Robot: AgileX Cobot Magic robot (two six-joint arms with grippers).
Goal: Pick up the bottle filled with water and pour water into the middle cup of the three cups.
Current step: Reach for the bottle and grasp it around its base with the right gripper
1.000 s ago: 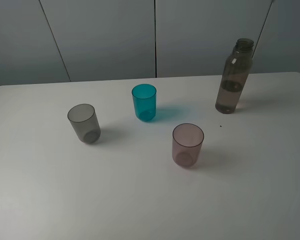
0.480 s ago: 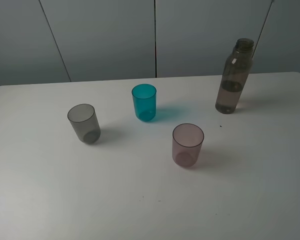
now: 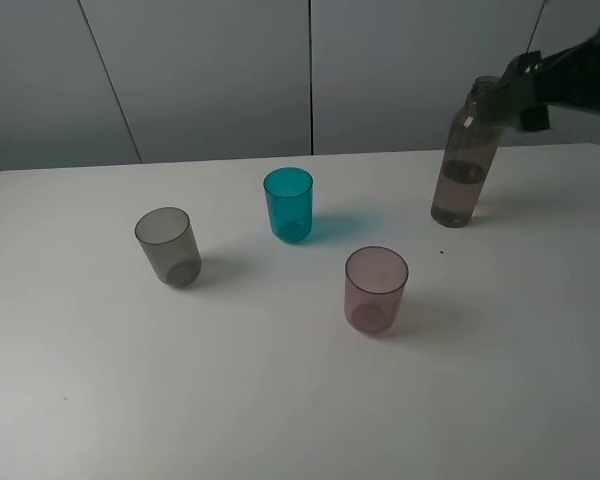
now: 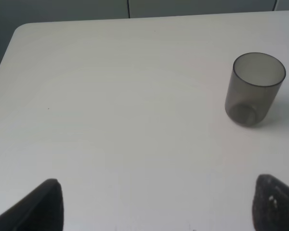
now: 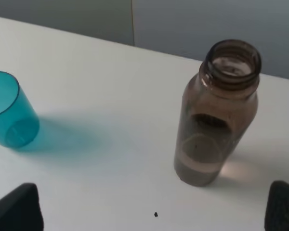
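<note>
**Bottle free near the far right corner, both grippers open**

The bottle (image 5: pixel 216 120) stood upright by the far edge of the counter (image 3: pixel 280 400), toward its right corner and well apart from the middle cup (image 3: pixel 288 203). The right gripper (image 5: pixel 149 211) was near it, jaws spread wide and empty. The left gripper (image 4: pixel 159 209) was also wide open, holding nothing. Water filled only the lower part, so the bottle was probably light and bottom-heavy. Its smooth thin plastic could slip or give, and the mouth had no cap. The middle of the body seemed the best hold.
</note>
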